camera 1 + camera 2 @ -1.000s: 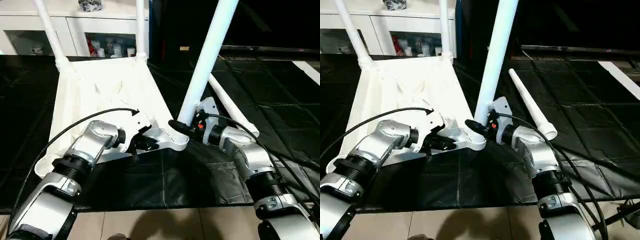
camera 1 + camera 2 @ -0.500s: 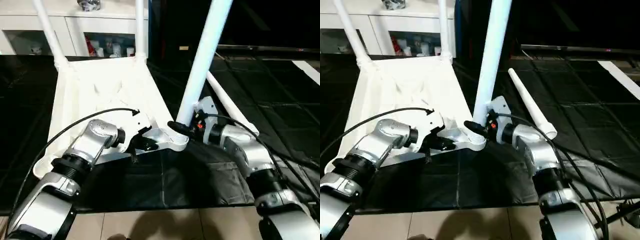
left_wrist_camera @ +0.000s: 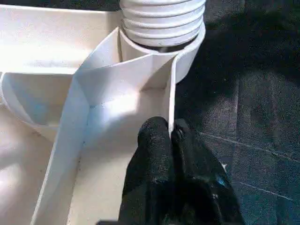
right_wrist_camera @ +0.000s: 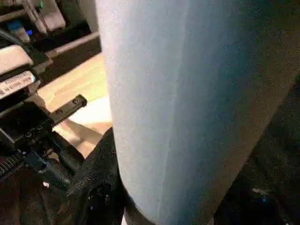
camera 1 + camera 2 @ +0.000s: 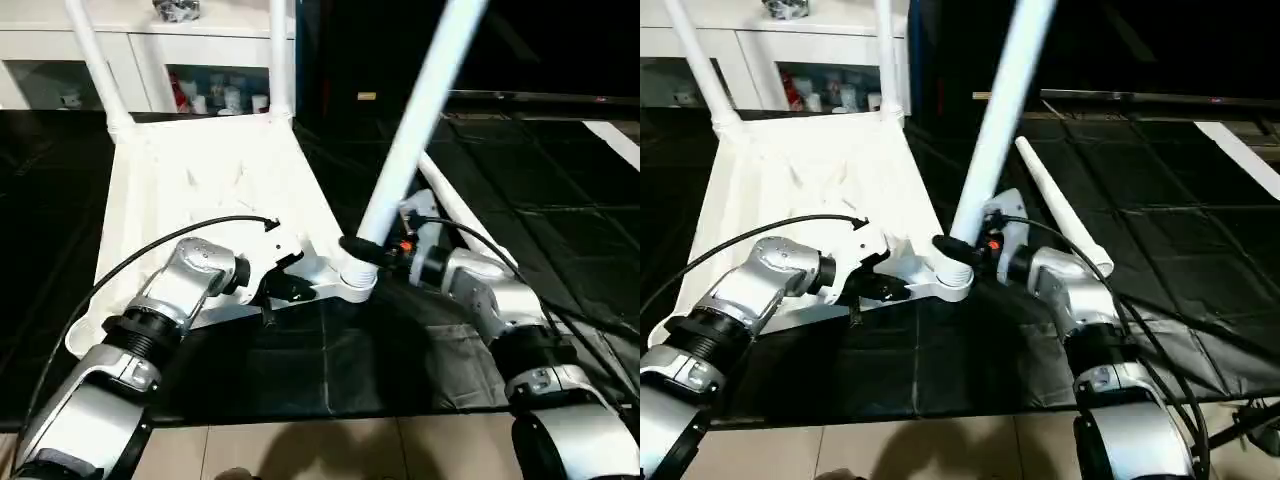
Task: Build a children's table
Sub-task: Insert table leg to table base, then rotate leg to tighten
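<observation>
Upturned children's table (image 5: 200, 180) on a black mat (image 5: 330, 360), left gripper (image 3: 169, 133) pinched tight on its frame wall beside the near corner socket, right gripper (image 5: 362, 250) clasping a leaning leg (image 5: 420, 120) just above that socket, spare leg (image 5: 1060, 215) lying beyond

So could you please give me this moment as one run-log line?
left gripper: shut on table frame rib | right gripper: holding third leg at corner socket | fourth leg: lying on mat
</observation>
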Controlling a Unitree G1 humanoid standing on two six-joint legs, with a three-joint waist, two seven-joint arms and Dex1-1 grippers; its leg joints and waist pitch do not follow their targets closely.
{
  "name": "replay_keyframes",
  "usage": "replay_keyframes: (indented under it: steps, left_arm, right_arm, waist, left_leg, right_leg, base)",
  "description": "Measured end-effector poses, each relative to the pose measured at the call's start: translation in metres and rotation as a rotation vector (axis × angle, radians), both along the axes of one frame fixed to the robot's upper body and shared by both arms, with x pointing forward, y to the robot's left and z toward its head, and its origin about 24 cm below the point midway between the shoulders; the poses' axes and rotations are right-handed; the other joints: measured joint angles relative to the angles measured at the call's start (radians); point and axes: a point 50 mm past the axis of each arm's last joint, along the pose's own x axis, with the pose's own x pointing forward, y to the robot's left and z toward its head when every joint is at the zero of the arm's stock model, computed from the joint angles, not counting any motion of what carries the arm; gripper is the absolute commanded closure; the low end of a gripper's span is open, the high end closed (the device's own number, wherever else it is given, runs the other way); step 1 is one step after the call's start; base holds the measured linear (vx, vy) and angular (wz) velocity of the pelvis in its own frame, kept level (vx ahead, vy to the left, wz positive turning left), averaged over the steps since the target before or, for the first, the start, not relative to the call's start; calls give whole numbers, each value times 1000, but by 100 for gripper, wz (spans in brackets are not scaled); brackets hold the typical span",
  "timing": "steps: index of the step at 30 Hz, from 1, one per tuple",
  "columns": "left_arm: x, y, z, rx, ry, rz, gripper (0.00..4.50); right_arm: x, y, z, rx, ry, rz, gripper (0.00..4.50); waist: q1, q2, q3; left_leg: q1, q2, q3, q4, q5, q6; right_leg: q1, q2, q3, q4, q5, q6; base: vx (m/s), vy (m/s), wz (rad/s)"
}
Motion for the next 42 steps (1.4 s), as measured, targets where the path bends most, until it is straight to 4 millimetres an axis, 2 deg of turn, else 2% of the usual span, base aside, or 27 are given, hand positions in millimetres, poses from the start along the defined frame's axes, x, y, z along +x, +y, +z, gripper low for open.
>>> replay_keyframes:
  steps: [3, 9, 19, 23, 25, 30, 33, 36, 42]
  left_arm:
    - [0, 0, 0, -2, 5, 1, 450]
    - [-1, -2, -5, -12, 26, 8, 450]
    - [-1, -7, -6, -23, 29, -2, 450]
    - [-1, -6, -7, -14, 22, -5, 450]
    - [-1, -2, -7, 2, 9, -9, 450]
    - [-5, 3, -7, 34, -27, -47, 450]
    - [-8, 6, -5, 43, -36, -90, 450]
    - [-9, 7, -4, 56, -52, -141, 450]
    - [-12, 10, -2, 86, -33, -230, 450]
  right_arm:
    - [-4, -2, -6, 36, 1, -24, 259]
    - [-21, -3, -17, 20, -106, -67, 259]
    - [-26, -1, -7, -207, -248, 41, 259]
    - [-22, 1, -5, -242, -252, 84, 259]
    - [-18, 5, -5, -248, -240, 111, 259]
    - [-16, 11, -8, -238, -215, 154, 259]
    - [-18, 12, -8, -228, -210, 202, 259]
    - [-22, 12, -9, -204, -208, 241, 259]
    - [-29, 12, -8, -194, -209, 377, 259]
  waist:
    - [-1, 3, 0]
    - [4, 23, -9]
    - [13, 26, -10]
    - [12, 19, -13]
    - [7, 12, -13]
    - [-1, -19, -20]
    - [-1, -29, -24]
    - [2, -35, -26]
    - [23, -36, -28]
  left_leg:
    - [0, 0, 0, 0, 0, 0]
    - [1, -1, 0, -5, -1, 1]
    - [2, -2, -1, -7, -1, 1]
    - [3, -2, 0, -8, -1, 1]
    - [6, -2, 0, -9, -1, 1]
    - [9, -2, 0, -12, -1, 1]
    - [9, -2, 1, -15, -1, 1]
    - [9, -3, 1, -19, -1, 1]
    - [15, -4, 2, -26, -2, -1]
  right_leg:
    - [0, 0, 0, -1, 1, -1]
    - [3, -1, -1, -6, 0, 0]
    - [4, -1, -1, -7, -2, 3]
    - [4, -1, -1, -7, -5, 7]
    - [5, -1, 0, -7, -5, 8]
    - [6, -1, -1, -7, -6, 10]
    - [7, -1, 0, -10, -8, 10]
    - [7, -1, 0, -12, -9, 11]
    - [10, -1, 0, -12, -11, 4]
  base:
    - [0, 0, 0]
    - [0, 0, 0]
    - [0, 0, 0]
    - [0, 0, 0]
    - [0, 0, 0]
    - [0, 0, 0]
    - [0, 0, 0]
    - [0, 0, 0]
    - [0, 0, 0]
